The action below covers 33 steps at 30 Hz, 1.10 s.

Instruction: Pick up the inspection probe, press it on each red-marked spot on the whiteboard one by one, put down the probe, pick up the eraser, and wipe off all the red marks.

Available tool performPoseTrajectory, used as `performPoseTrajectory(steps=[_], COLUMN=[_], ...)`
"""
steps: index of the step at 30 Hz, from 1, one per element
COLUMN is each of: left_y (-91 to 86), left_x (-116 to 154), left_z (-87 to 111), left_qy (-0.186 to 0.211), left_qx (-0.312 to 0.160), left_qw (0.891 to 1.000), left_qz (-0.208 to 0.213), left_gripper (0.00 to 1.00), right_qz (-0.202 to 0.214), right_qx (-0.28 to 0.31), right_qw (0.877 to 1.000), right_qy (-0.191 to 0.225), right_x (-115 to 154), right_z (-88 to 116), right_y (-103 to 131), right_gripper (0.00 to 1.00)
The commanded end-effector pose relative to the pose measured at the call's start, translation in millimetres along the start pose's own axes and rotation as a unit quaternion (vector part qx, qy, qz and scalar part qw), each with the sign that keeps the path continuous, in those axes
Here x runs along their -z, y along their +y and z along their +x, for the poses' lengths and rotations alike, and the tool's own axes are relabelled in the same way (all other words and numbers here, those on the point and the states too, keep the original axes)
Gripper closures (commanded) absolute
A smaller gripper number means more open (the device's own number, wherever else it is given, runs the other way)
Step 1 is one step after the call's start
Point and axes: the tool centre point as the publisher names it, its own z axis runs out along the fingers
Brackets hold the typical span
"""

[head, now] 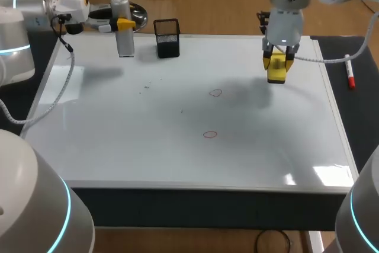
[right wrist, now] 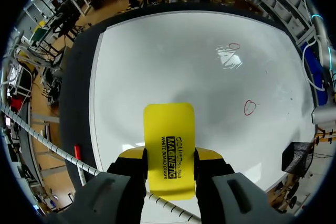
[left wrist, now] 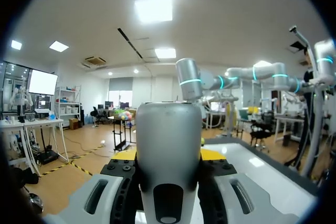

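At the left, clamping the probe upright in the left gripper, fingers closed on both its sides, over the far-left corner of the whiteboard; not resting on the board but held well above it. Just beside it, to the right, a black mesh cup. Near the middle, a farther red mark and a nearer red mark, both well apart from the probe. At the right, pinching the yellow eraser in the right gripper, long axis pointing down at the board. Judging by this, left arm the one to move: down and rightward to the farther red mark first, then toward the nearer red mark. Past the board's right edge, a marker on the table.
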Motion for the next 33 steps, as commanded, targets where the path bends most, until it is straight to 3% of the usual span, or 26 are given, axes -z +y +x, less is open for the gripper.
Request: performPoseTrajectory(steps=[1,9,18,26,33], left_y=[-6.0,-10.5,-19.1,4.6,22.0], left_x=[-14,-71,-148,-198,-225], left_z=[6.0,43.2,97.8,123.5,138.3], left_qy=[0.022,0.103,0.206,0.261,0.287], left_qx=[-0.008,-0.007,-0.011,0.008,0.024], left_qw=[1.000,0.995,0.978,0.965,0.957], left_qz=[0.002,0.015,0.032,0.033,0.042], left_gripper=[1.00,1.00,1.00,1.00,1.00], right_qz=[0.002,0.002,0.002,0.002,0.002], right_qx=[0.001,0.001,0.001,0.001,0.001], right_qw=[1.000,1.000,1.000,1.000,1.000], right_qy=[0.001,0.001,0.001,0.001,0.001], right_x=[1,1,1,1,1], right_z=[1,1,1,1,1], right_y=[0,0,0,0,0], right_gripper=[1.00,1.00,1.00,1.00,1.00])
